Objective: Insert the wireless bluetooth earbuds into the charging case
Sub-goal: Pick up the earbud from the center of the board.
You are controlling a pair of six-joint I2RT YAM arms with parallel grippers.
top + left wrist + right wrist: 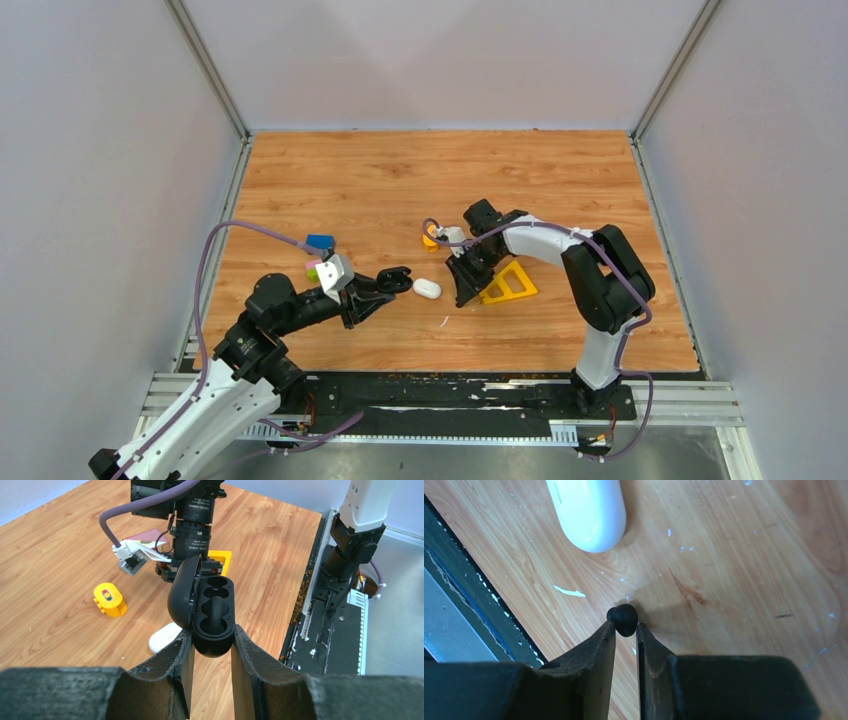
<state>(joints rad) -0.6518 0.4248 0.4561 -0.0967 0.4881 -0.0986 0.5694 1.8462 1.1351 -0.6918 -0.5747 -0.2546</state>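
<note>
My left fingers (245, 655) are clamped on the black charging case (212, 615), lid open, one socket holding an earbud, the other empty and exposed for loading. My right fingers (604, 650) are about to close on a black earbud (624, 619) at the tips, down by the bench (400, 170), presumably next in. The white case (427, 289) lies between the arms, yellow triangle (510, 285) beyond.

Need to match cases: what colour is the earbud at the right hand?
Black earbud; right wrist view shows it best.
</note>
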